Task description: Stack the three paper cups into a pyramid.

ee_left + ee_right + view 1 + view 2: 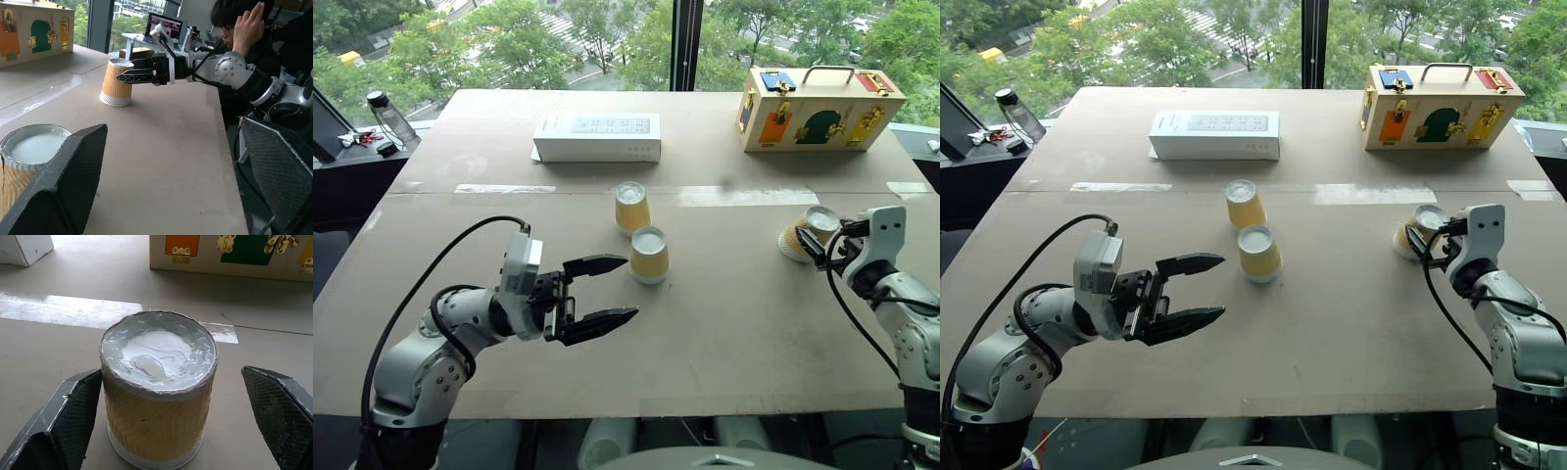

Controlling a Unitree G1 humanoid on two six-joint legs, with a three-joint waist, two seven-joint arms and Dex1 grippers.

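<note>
Two paper cups stand upside down in the middle of the table, one (632,208) behind the other (649,255), close together. My left gripper (607,290) is open and level, just left of the nearer cup (22,156), with nothing between its fingers. The third cup (797,238) stands upside down at the right. My right gripper (811,249) is open, with a finger (68,416) on each side of this cup (159,401), not touching it. The left wrist view shows the same cup (116,83) with the right gripper (128,76) at it.
A long white box (597,137) lies at the back of the table (734,333). A colourful wooden case (818,108) stands at the back right. A bottle (391,117) stands off the table's far left. A person (244,29) sits beyond the table's right side.
</note>
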